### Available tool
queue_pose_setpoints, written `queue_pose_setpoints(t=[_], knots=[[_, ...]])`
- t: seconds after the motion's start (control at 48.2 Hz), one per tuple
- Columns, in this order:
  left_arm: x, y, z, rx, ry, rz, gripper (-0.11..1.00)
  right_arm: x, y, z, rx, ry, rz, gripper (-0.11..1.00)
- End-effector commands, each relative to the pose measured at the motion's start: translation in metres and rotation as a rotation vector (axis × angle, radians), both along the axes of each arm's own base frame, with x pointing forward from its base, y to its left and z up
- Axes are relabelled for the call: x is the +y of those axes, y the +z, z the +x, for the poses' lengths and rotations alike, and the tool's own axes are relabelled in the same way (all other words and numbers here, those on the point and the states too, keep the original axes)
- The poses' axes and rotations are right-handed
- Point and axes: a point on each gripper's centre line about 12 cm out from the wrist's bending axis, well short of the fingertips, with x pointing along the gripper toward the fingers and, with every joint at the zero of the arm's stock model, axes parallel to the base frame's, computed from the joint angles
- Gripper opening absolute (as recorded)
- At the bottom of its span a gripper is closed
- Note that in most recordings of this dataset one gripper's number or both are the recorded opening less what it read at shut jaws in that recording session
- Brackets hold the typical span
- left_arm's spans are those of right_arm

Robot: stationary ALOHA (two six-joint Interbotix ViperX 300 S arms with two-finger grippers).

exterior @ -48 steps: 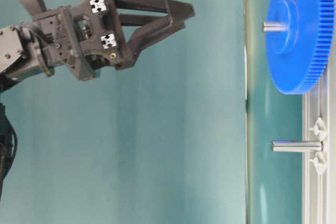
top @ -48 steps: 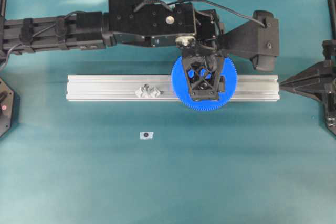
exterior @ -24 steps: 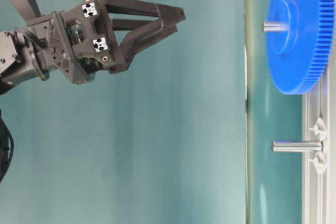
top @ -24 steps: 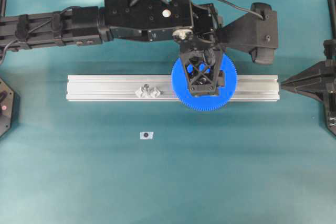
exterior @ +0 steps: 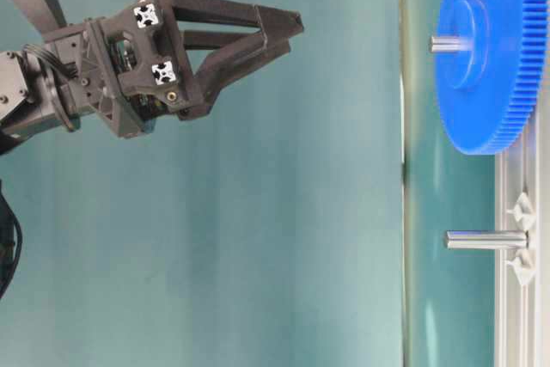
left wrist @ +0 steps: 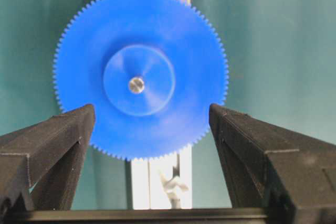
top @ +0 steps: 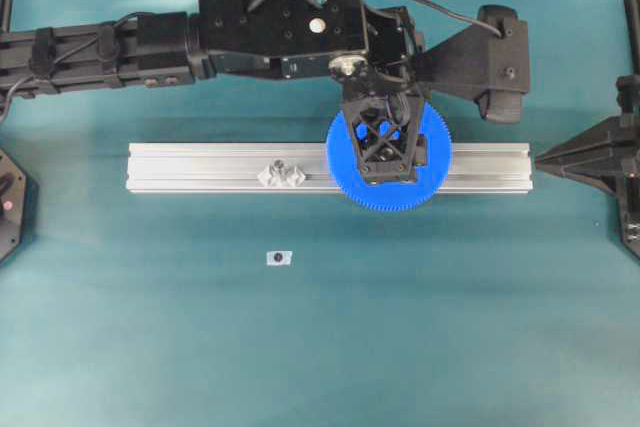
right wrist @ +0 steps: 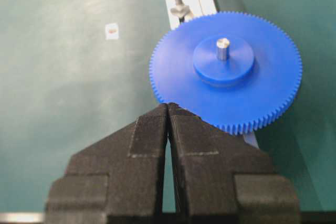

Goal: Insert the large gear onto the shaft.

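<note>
Large gear [top: 391, 155] seated flat on the aluminium rail [top: 200, 167], a shaft [right wrist: 222, 47] poking up through its hub.

Metal tip of that shaft showing dead centre in the hub hole in the left wrist view. Second bare peg [exterior: 484, 239] standing farther along the rail at 9 o'clock from the gear in the overhead view, flanked by two clear diamond mounts [top: 282, 175]. Small white tag [top: 279, 258] on the teal mat at about 7 o'clock from the gear, well apart. Left gripper [left wrist: 152, 114] hovering above the gear, jaws spread wide, nothing between them, clear of the teeth. Right gripper [right wrist: 168, 109] parked at 3 o'clock off the rail end, fingers pressed together, empty.
</note>
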Motion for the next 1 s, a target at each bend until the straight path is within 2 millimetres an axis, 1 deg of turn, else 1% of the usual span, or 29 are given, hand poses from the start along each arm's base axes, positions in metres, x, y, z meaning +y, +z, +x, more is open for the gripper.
queue_pose_setpoints(t=[0.0,0.975], knots=[[-0.0022,0.0326,-0.0065,-0.072,-0.002,0.006,0.84,-0.0003,0.0055,0.0023,-0.013,-0.005,0.009,0.08],[-0.0021,0.0310,-0.0052,-0.069,-0.003,0.006,0.84,-0.0001,0.0050,-0.0020,-0.031,-0.005,0.008,0.08]])
